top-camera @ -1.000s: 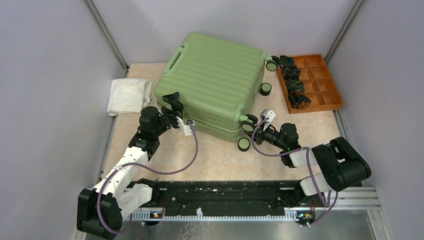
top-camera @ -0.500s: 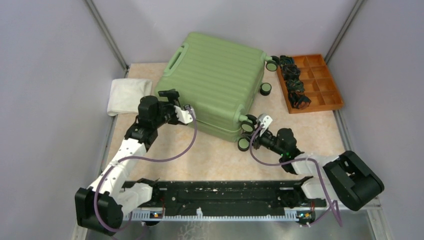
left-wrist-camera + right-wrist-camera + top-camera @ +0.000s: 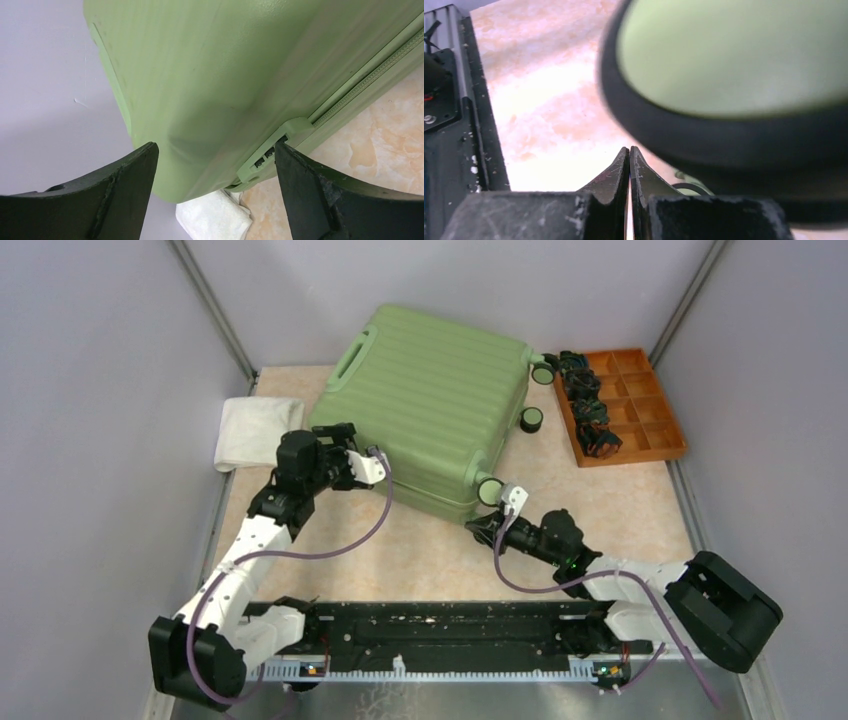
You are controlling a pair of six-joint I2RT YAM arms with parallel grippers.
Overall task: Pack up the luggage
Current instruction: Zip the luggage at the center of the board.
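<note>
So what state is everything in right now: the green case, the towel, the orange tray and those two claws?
Light-green ribbed hard-shell suitcase: shut, lying flat.
White cloth towel: folded, beside the suitcase.
Orange compartment tray: dark items in the compartments nearest the suitcase, others bare.
Left gripper: open, jaws either side of the suitcase corner by its lock.
Right gripper: shut, empty, beside a suitcase wheel.

We see the luggage [image 3: 425, 410], a light-green ribbed hard-shell suitcase, lying flat and shut on the far half of the bench [image 3: 440, 550], turned askew. Its handle [image 3: 350, 357] points far-left, and its black-green wheels [image 3: 531, 419] face right.
</note>
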